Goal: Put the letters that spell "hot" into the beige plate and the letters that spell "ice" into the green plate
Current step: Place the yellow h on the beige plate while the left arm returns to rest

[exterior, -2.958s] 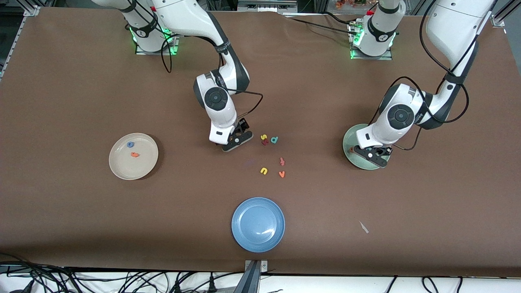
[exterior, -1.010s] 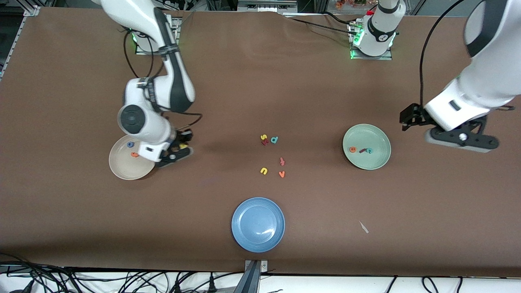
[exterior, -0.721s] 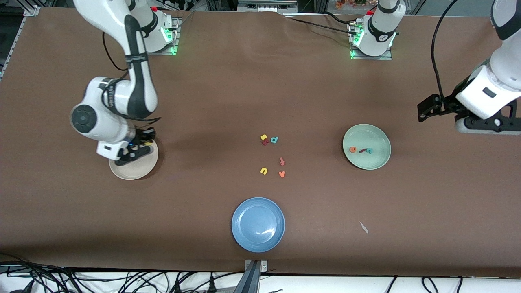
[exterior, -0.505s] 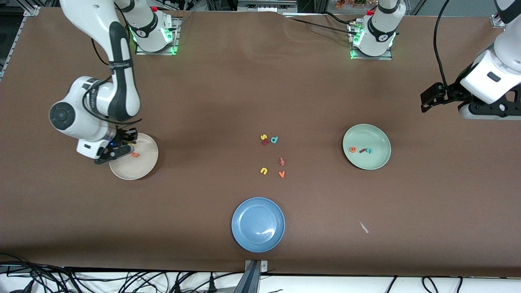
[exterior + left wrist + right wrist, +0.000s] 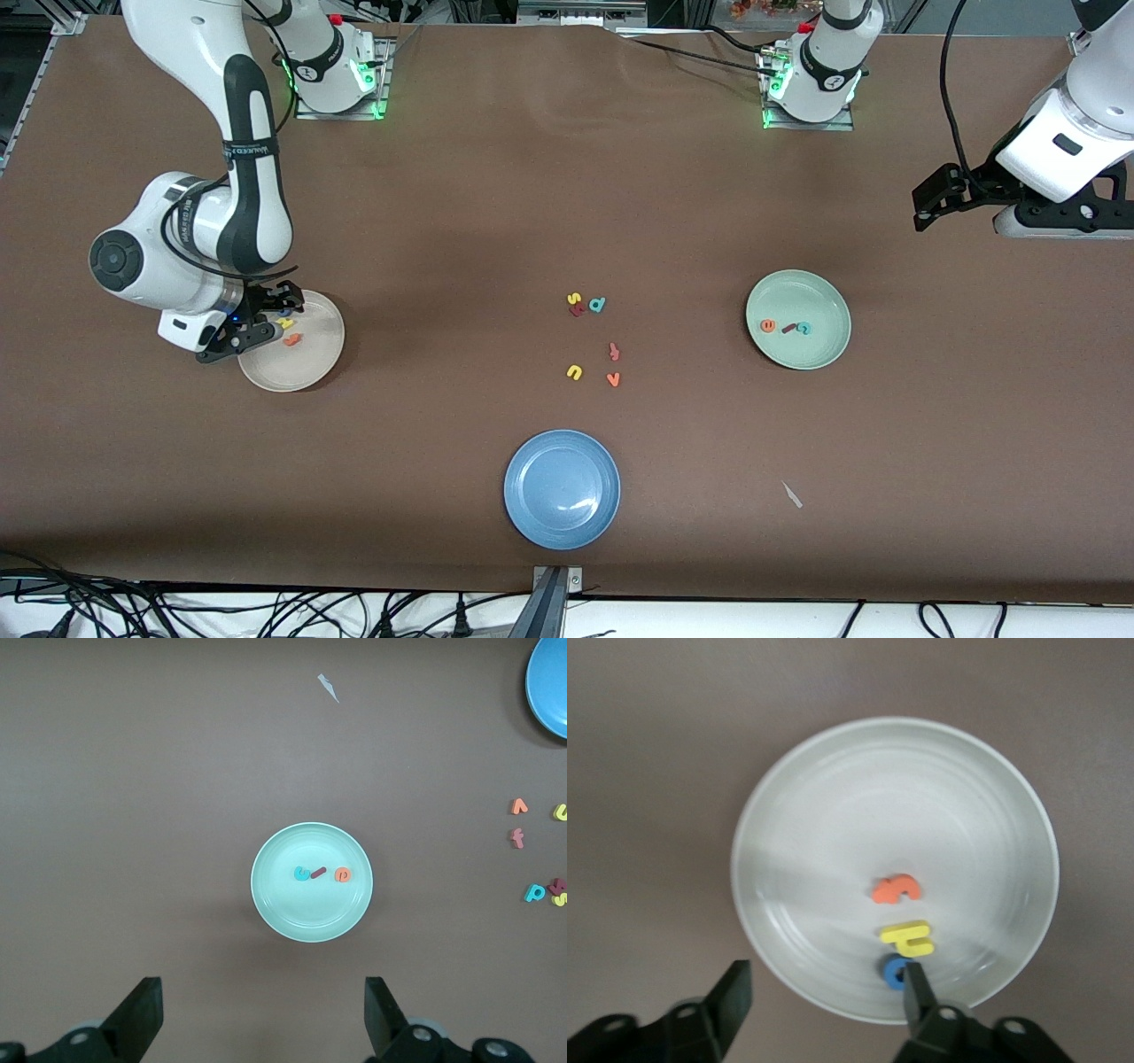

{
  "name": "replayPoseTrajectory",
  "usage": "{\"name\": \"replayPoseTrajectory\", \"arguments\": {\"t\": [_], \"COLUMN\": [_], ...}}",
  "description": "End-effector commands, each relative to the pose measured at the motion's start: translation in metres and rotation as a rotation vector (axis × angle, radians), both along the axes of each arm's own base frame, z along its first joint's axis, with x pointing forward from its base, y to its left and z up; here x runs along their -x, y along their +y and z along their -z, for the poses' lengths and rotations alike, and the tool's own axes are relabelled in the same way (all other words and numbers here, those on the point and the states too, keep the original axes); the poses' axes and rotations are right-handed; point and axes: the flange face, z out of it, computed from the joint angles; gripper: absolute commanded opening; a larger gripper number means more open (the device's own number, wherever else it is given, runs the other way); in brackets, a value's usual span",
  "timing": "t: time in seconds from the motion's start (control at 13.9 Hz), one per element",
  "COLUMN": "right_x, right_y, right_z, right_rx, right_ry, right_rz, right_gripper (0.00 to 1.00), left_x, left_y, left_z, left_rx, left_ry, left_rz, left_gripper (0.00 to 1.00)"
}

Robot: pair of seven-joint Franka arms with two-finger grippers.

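right gripper (image 5: 824,992): fingers apart, empty, over round smooth beige plate (image 5: 983,788) | left gripper (image 5: 261,1014): wide open, empty, over bare table (image 5: 974,372)

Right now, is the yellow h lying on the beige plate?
Yes, the yellow h lies in the beige plate, between the orange t and blue o.

A wide brown table (image 5: 567,177) fills almost the whole front view, its surface matte and evenly lit. Along the edge nearest the front camera hangs a tangle of black cables (image 5: 177,602), over a pale floor. At the top edge, metal frame rails (image 5: 62,22) are visible.
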Motion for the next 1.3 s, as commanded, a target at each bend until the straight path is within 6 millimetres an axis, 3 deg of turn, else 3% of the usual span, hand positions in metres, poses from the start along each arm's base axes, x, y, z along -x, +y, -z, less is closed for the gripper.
{"name": "replayPoseTrajectory", "arguments": {"t": [0.0, 0.29, 0.65, 0.94, 1.23], "right_x": [-0.020, -0.032, -0.020, -0.001, 0.023], "right_y": [0.021, 0.059, 0.087, 0.048, 0.006], "right_z": [-0.035, -0.064, -0.108, -0.160, -0.238], "right_rx": [-0.018, 0.011, 0.128, 0.094, 0.123], "right_ry": [0.023, 0.051, 0.034, 0.008, -0.058], "right_rz": [0.107, 0.159, 0.203, 0.197, 0.246], "right_gripper": [1.00, 1.00, 1.00, 1.00, 1.00], "left_x": [0.004, -0.001, -0.002, -0.002, -0.002], "left_y": [-0.004, -0.001, 0.003, 0.001, 0.000], "left_z": [-0.003, -0.006, -0.005, -0.005, -0.006], "left_rx": [0.017, 0.016, 0.017, 0.017, 0.017], "left_ry": [-0.014, -0.022, -0.019, -0.019, -0.020], "left_rz": [0.010, 0.004, 0.003, -0.002, 0.003], "left_gripper": [1.00, 1.00, 1.00, 1.00, 1.00]}}
